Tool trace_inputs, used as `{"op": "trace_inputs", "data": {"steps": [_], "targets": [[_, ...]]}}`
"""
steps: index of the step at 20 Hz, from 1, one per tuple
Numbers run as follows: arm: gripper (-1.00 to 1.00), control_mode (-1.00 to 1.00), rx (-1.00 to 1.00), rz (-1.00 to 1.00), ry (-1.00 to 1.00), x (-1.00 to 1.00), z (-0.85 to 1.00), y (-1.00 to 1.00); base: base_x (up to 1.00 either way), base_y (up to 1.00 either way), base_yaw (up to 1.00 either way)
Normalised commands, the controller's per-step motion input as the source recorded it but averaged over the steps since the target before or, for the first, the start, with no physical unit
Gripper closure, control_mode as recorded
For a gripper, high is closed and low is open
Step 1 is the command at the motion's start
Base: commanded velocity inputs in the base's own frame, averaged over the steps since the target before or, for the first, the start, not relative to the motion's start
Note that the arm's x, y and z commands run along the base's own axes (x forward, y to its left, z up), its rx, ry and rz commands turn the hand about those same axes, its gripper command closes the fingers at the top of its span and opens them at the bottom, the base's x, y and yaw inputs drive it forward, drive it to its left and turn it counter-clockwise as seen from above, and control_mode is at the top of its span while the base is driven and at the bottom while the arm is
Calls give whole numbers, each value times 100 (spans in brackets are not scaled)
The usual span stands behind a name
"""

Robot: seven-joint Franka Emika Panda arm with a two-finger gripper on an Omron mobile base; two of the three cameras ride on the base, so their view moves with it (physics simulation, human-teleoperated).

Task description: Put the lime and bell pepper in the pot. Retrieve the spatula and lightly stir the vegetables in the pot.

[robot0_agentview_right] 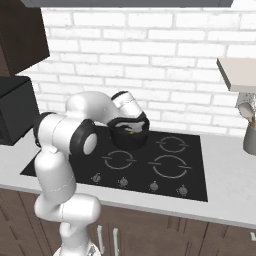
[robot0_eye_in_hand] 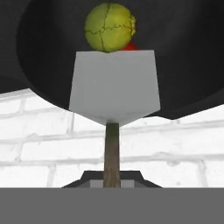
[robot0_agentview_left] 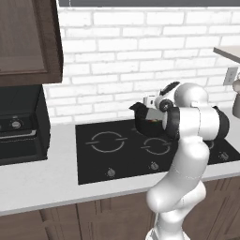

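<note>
In the hand view the black pot (robot0_eye_in_hand: pixel 183 57) spreads across the top, with the yellow-green lime (robot0_eye_in_hand: pixel 110 27) inside it. A sliver of the red bell pepper (robot0_eye_in_hand: pixel 128 46) peeks out behind the lime. The spatula (robot0_eye_in_hand: pixel 113 85) has its pale grey squarish head just in front of both, and its thin brown handle runs down into my gripper (robot0_eye_in_hand: pixel 112 181), which is shut on it. From the base views, my gripper (robot0_agentview_left: pixel 151 104) (robot0_agentview_right: pixel 131 116) hangs right over the pot (robot0_agentview_left: pixel 144 123) (robot0_agentview_right: pixel 128 138) on the rear burner.
The black cooktop (robot0_agentview_left: pixel 101 159) (robot0_agentview_right: pixel 190 170) has knobs along its front edge. A dark microwave (robot0_agentview_left: pixel 18 126) stands at the left. At the right are a grey holder with round-headed spoons (robot0_agentview_right: pixel 248 127) and a shelf (robot0_agentview_right: pixel 239 72). A brick wall is behind.
</note>
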Motion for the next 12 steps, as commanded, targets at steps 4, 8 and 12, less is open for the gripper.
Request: {"op": "trace_inputs", "data": {"steps": [4, 8, 12], "targets": [[100, -100, 0, 0, 10, 0, -53, 0, 0, 0, 0], [100, -100, 0, 0, 4, 0, -49, 0, 0, 0, 0], [100, -100, 0, 0, 0, 0, -5, 0, 0, 0, 0]]}}
